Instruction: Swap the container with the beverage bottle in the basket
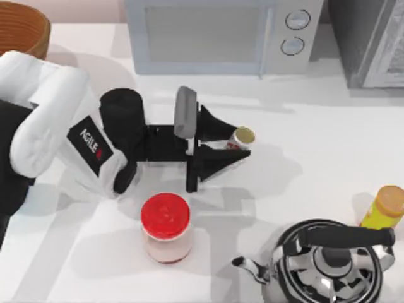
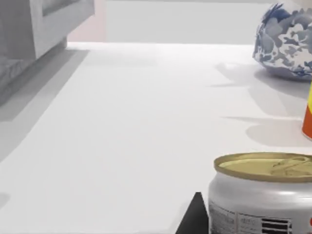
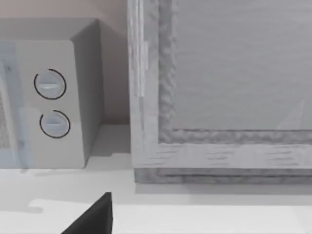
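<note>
Closest to the lens, the beverage bottle [image 2: 263, 195] stands upright on the white surface [image 1: 303, 170]. Left tool [image 1: 235, 146] has its fingers on either side of it, ready to lift it toward the basket [image 1: 25, 31], though a firm hold cannot be told.

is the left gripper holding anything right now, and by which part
The left gripper has its jaws on either side of the beverage bottle, around its body below the gold cap; a firm hold cannot be told.

Beverage bottle [image 2: 261, 195] – smooth silvery metal, dull gold lid; kettle [image 1: 331, 265] – mirror-glossy chrome; basket [image 1: 25, 28], upper left, ribbed woven wicker; bench [image 1: 315, 145] matt white.
</note>
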Action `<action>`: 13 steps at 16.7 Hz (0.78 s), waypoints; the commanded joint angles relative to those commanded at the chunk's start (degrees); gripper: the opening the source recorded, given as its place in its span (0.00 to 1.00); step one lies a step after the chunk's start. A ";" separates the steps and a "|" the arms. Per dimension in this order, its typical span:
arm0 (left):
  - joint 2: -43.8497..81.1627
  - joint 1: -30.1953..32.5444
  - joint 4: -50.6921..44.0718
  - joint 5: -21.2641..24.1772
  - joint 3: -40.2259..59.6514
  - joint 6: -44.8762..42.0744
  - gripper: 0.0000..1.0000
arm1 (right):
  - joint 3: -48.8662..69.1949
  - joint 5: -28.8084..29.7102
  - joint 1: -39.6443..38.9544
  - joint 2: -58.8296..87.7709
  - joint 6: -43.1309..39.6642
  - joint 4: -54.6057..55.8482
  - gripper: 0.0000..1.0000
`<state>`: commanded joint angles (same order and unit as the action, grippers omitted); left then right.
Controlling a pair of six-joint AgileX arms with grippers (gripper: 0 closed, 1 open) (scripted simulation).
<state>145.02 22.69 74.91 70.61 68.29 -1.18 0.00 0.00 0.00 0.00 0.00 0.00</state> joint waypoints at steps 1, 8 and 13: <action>1.00 -0.22 0.75 -0.15 0.61 -0.20 0.00 | 0.00 0.00 0.00 0.00 0.00 0.00 1.00; 1.33 -0.30 0.99 -0.19 0.81 -0.27 0.08 | 0.00 0.00 0.00 0.00 0.00 0.00 1.00; 1.33 -0.30 0.99 -0.19 0.81 -0.27 0.45 | 0.00 0.00 0.00 0.00 0.00 0.00 1.00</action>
<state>146.35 22.40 75.90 70.42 69.10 -1.45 0.00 0.00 0.00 0.00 0.00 0.00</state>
